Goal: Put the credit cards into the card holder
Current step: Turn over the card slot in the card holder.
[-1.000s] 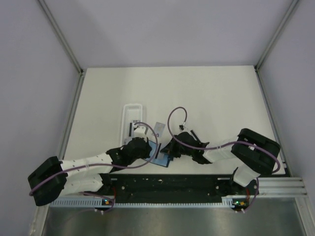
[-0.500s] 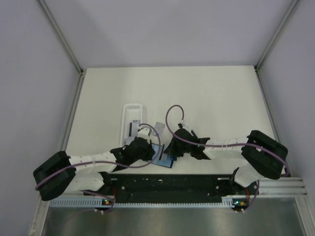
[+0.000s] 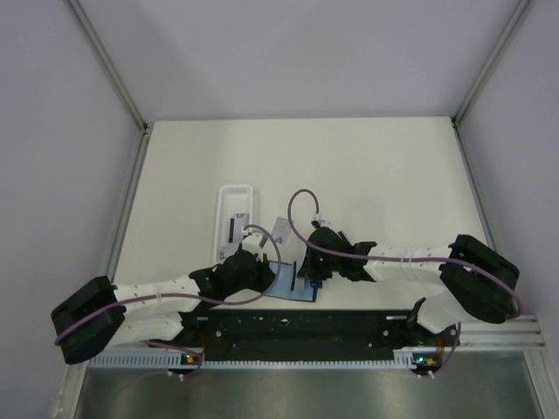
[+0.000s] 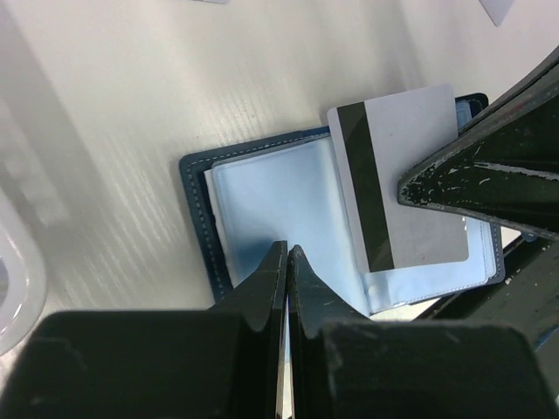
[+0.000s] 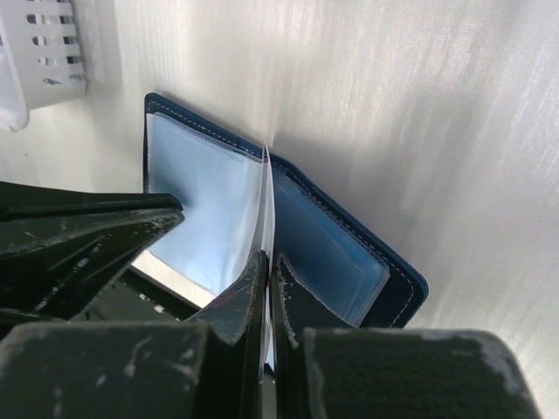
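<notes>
Further right now: my right gripper (image 5: 265, 262) pinches one card (image 4: 410, 166) over the open card holder (image 4: 194, 218); my left gripper (image 4: 286, 255), closed, apparently pins its pale inside steady.

The card holder (image 4: 262, 201) is dark navy outside, edged with pale stitching, and light blue within. The card (image 4: 410, 175) lying on it is pale grey with one black stripe. The left gripper (image 4: 286, 257) and right gripper (image 5: 266, 266) are black, flecked with white scuffs. The table (image 3: 367, 166) under the card holder is cream, finely streaked.
</notes>
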